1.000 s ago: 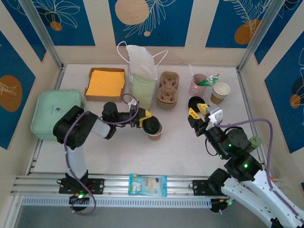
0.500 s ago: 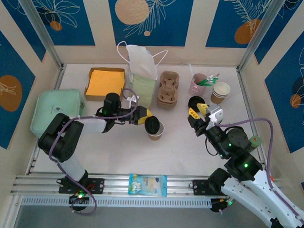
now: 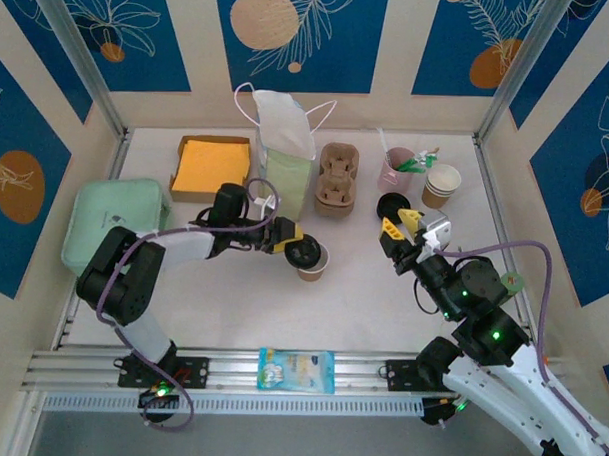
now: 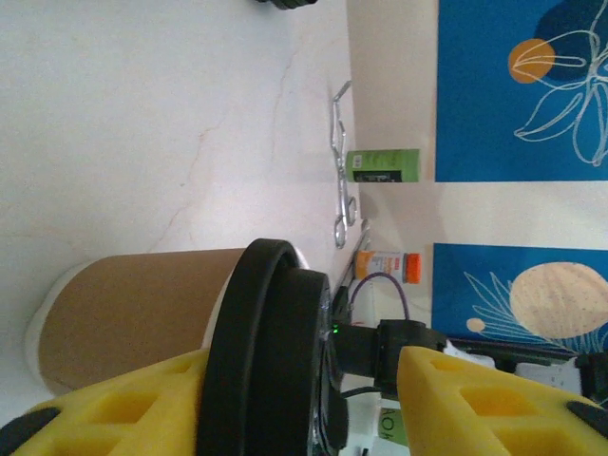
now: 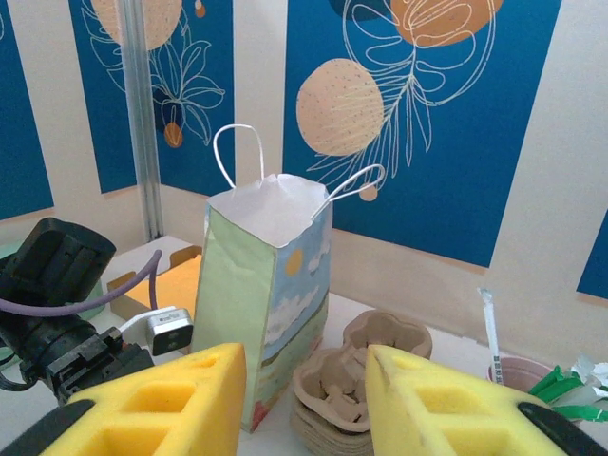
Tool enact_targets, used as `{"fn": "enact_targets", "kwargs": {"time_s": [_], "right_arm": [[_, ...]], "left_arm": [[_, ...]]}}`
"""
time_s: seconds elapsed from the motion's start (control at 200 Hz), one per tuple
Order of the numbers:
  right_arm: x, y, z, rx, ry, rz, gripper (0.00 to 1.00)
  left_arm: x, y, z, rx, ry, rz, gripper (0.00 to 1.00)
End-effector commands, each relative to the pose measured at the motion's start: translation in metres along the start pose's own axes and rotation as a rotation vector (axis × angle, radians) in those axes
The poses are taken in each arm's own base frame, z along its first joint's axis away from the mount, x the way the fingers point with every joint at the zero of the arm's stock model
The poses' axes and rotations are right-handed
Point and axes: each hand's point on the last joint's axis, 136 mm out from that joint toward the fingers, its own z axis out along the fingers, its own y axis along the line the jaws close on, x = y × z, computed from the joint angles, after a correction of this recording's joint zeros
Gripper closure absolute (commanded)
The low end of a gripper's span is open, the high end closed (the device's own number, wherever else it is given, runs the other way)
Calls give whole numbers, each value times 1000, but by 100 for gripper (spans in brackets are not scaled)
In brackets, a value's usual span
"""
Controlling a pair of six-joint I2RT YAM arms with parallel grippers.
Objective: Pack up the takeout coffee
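Note:
The takeout coffee (image 3: 309, 260), a brown paper cup with a black lid, stands upright at mid-table, in front of the paper bag (image 3: 287, 152). My left gripper (image 3: 292, 240) reaches it from the left. In the left wrist view the lid (image 4: 271, 361) lies between the yellow fingers. One finger (image 4: 104, 404) is against the cup's side, and a gap shows between the lid's top and the other finger (image 4: 494, 399). My right gripper (image 3: 402, 231) hovers open to the right with nothing between its fingers (image 5: 180, 399). It faces the bag (image 5: 271, 304).
A stack of pulp cup carriers (image 3: 337, 179) sits right of the bag. A box of orange napkins (image 3: 213, 168) and a green container (image 3: 110, 221) lie left. A pink utensil cup (image 3: 397, 166), cream-rimmed cups (image 3: 442, 183) and a black lid (image 3: 390, 204) stand back right. A snack packet (image 3: 296, 370) rests on the front rail.
The left arm has stretched out and its forearm has swung toward the back, while its gripper stays at the cup. The cup has not moved. The right arm has barely shifted.

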Motion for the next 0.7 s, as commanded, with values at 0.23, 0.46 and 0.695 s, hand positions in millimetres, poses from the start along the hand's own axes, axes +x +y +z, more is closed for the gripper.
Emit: {"fn": "enact_targets", "kwargs": {"time_s": [0.23, 0.46, 0.695], "right_arm": [[3, 0, -1, -1, -1, 24, 61], [4, 0, 0, -1, 2, 31, 62], [4, -1, -1, 2, 7, 36, 62]], "left_arm": [[-2, -9, -8, -57, -13, 65, 49], [2, -9, -7, -92, -4, 81, 49], [3, -6, -8, -141, 4, 94, 50]]}}
